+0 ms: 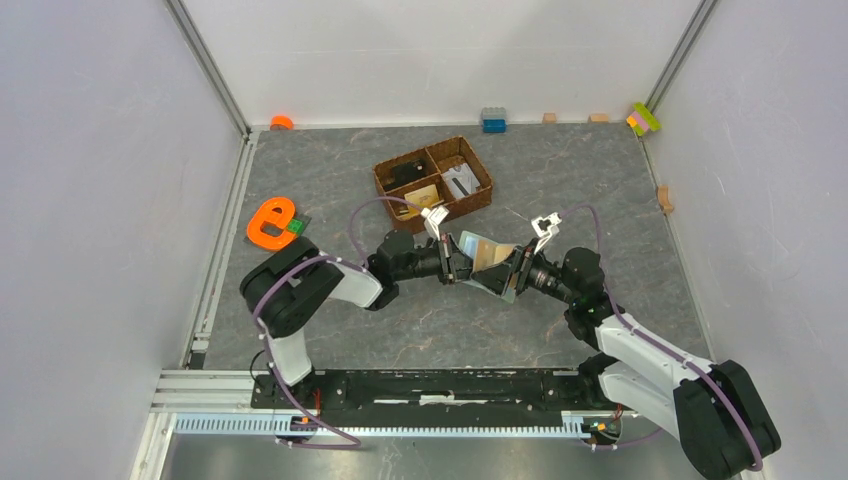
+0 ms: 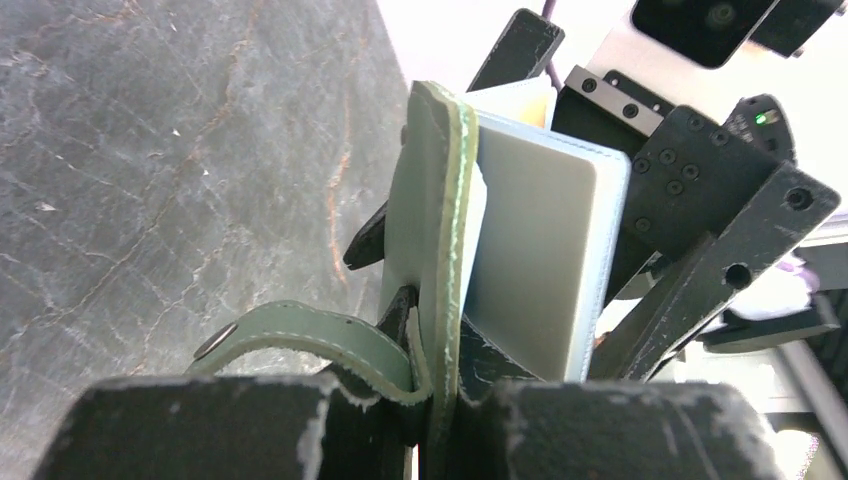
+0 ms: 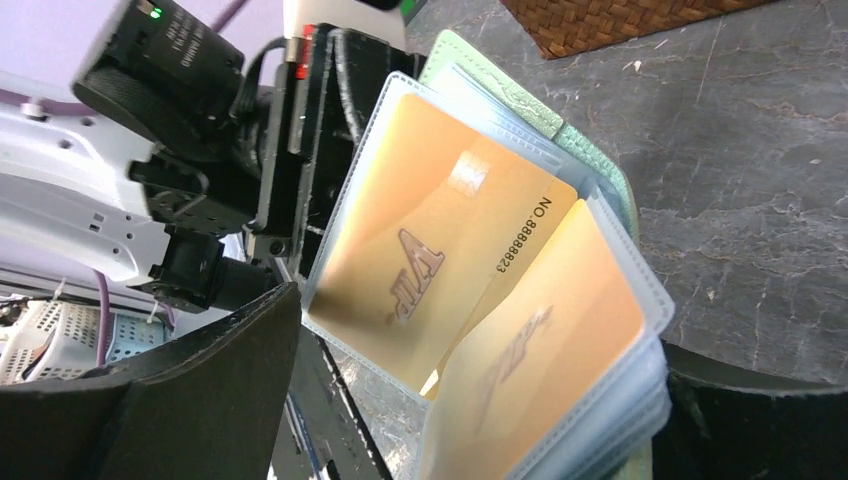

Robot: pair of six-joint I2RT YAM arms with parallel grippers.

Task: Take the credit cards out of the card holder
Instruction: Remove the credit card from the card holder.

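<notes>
The sage-green card holder (image 1: 472, 245) is held open in mid-air between both arms. My left gripper (image 1: 455, 265) is shut on its green cover (image 2: 432, 210); the snap strap (image 2: 300, 335) hangs loose to the left. In the right wrist view, clear sleeves fan out, showing two tan-orange credit cards, one above (image 3: 440, 235) and one below (image 3: 545, 350). My right gripper (image 3: 480, 340) is open, with the sleeve stack between its jaws, close to the right finger (image 3: 750, 420) and apart from the left finger (image 3: 170, 400). It sits to the holder's right (image 1: 512, 272).
A brown wicker divided basket (image 1: 478, 165) stands behind the arms with small items inside. An orange letter-e shape (image 1: 270, 222) lies at the left. Small blocks (image 1: 493, 120) line the back wall, a coloured one (image 1: 644, 118) in the far right corner.
</notes>
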